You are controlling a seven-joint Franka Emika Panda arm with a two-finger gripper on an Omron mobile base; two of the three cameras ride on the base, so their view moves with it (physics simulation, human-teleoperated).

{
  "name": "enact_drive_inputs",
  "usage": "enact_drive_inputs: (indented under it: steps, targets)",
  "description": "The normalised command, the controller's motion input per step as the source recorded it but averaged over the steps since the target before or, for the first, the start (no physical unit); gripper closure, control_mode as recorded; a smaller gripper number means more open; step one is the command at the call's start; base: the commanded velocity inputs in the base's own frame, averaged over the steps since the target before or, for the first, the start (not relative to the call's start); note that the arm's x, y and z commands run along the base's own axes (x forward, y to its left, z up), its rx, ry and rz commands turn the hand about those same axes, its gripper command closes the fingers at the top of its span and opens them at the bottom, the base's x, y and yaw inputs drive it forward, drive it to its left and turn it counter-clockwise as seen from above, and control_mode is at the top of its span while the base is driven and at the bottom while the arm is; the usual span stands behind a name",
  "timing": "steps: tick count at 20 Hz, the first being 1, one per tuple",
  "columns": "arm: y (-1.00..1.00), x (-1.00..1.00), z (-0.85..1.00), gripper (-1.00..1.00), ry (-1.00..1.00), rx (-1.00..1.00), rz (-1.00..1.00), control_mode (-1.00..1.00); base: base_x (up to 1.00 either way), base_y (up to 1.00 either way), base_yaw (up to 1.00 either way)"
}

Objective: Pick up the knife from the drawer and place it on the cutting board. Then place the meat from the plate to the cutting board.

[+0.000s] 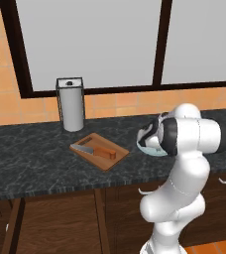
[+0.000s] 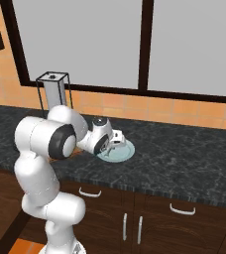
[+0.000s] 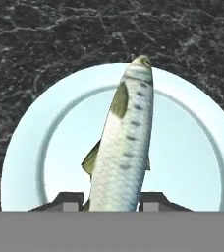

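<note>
The knife (image 1: 97, 150), with its orange-brown handle and grey blade, lies on the wooden cutting board (image 1: 107, 161) on the dark counter. To the right of the board sits the pale blue-green plate (image 1: 153, 153) (image 2: 122, 154) (image 3: 182, 147), partly hidden behind the arm. The meat (image 3: 126, 142), a silvery fish-shaped strip, lies along the plate. My gripper (image 3: 112, 202) (image 2: 114, 142) is down over the plate, its two fingers pressed against the sides of the meat's near end.
A paper towel roll in a metal holder (image 1: 70, 104) (image 2: 53, 92) stands behind the board by the window. Below the counter are shut drawer fronts with curved silver handles (image 2: 89, 192) (image 2: 182, 209); I cannot tell which is the task's drawer.
</note>
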Motion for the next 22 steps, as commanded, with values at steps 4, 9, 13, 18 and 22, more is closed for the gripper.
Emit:
enact_drive_inputs:
  steps: [4,9,13,18,22]
  targets:
    - [0.75,-0.09,0.98,1.00,0.00,0.00,0.13,-1.00,0.00,0.00,0.00]
    - [0.99,0.00,0.80,1.00,0.07,0.00,0.22,-1.00,0.00,0.00,0.00]
    - [0.84,0.00,0.63,1.00,0.16,0.00,0.24,-1.00,0.00,0.00,0.00]
    - [0.61,0.00,-0.01,1.00,0.11,0.00,0.24,-1.00,0.00,0.00,0.00]
    - [0.45,0.00,-0.15,1.00,0.01,0.00,0.18,-1.00,0.00,0.00,0.00]
